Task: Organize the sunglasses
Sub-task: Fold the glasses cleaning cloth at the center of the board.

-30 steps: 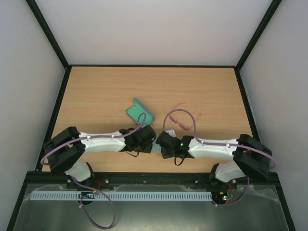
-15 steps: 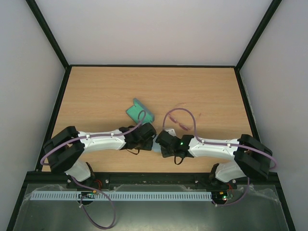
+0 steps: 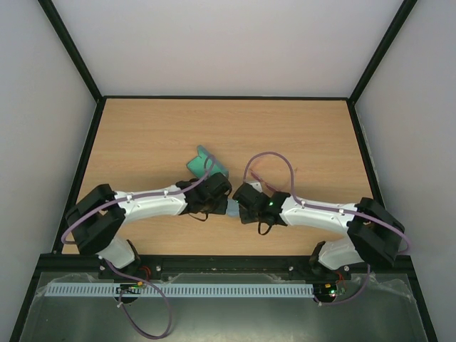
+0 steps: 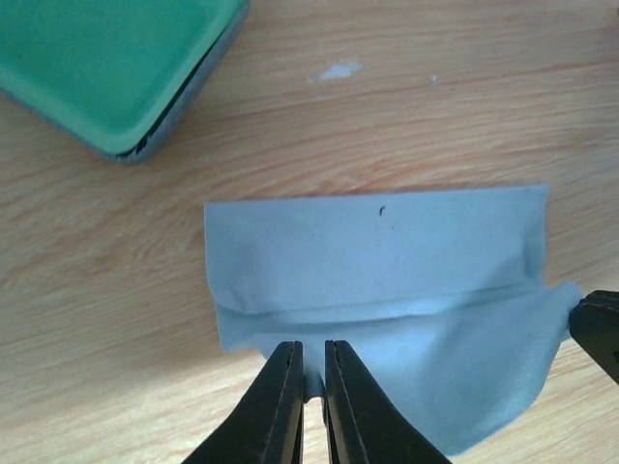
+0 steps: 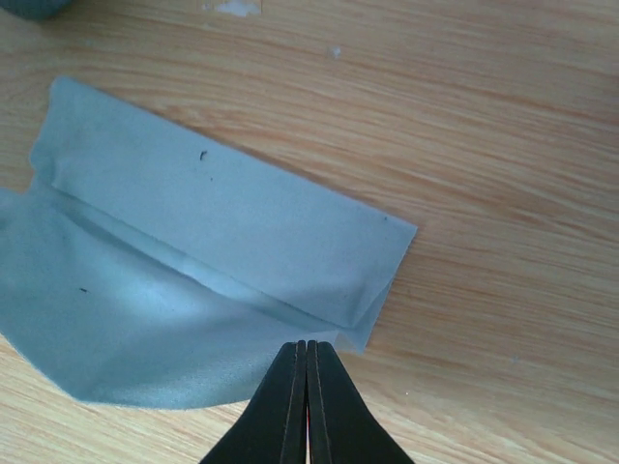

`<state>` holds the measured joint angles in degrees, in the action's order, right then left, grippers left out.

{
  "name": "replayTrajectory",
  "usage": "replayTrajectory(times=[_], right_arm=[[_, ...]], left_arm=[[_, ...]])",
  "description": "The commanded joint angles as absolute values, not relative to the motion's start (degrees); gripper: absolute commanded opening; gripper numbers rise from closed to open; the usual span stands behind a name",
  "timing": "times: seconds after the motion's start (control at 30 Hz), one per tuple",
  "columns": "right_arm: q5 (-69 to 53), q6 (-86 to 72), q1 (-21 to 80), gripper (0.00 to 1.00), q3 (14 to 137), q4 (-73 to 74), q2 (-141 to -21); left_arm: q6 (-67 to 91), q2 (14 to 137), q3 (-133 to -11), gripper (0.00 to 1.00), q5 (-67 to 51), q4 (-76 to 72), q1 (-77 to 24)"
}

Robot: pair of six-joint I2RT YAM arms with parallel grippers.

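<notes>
A pale blue-grey cloth (image 4: 387, 280) lies on the table, folded over on itself along a crease. My left gripper (image 4: 312, 382) is shut on its near edge at the left. My right gripper (image 5: 308, 353) is shut on its near right corner, and the cloth also shows in the right wrist view (image 5: 193, 251). In the top view the two grippers meet over the cloth (image 3: 231, 209). The open grey-blue case with green lining (image 3: 203, 162) lies just beyond, and it also shows in the left wrist view (image 4: 106, 68). The pink sunglasses lie just beyond my right wrist, by its cable.
The right gripper's black fingertip (image 4: 595, 324) shows at the right edge of the left wrist view. A purple cable (image 3: 267, 157) loops above the right wrist. Black frame rails (image 3: 228, 97) and white walls border the wooden table (image 3: 142, 135).
Both grippers have moved away from the bases, carrying the cloth's near edge over toward the case. The right wrist is now nearer to the sunglasses.
</notes>
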<state>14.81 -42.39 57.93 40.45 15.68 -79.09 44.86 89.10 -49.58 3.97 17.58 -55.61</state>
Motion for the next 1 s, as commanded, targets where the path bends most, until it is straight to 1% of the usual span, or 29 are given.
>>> replayTrajectory(times=[0.0,0.6,0.97], right_arm=[[15.4,-40.5,56.7,0.01,42.1,18.5,-79.7],[15.2,-38.2,54.4,0.01,43.8,17.4,-82.9],[16.4,-38.0,54.0,0.01,44.4,18.4,-83.0]], left_arm=[[43.0,91.1,-51.8,0.11,3.9,18.9,-54.6],[41.2,93.9,-54.0,0.11,3.3,18.9,-52.2],[40.3,95.2,-55.1,0.11,3.1,19.4,-51.3]])
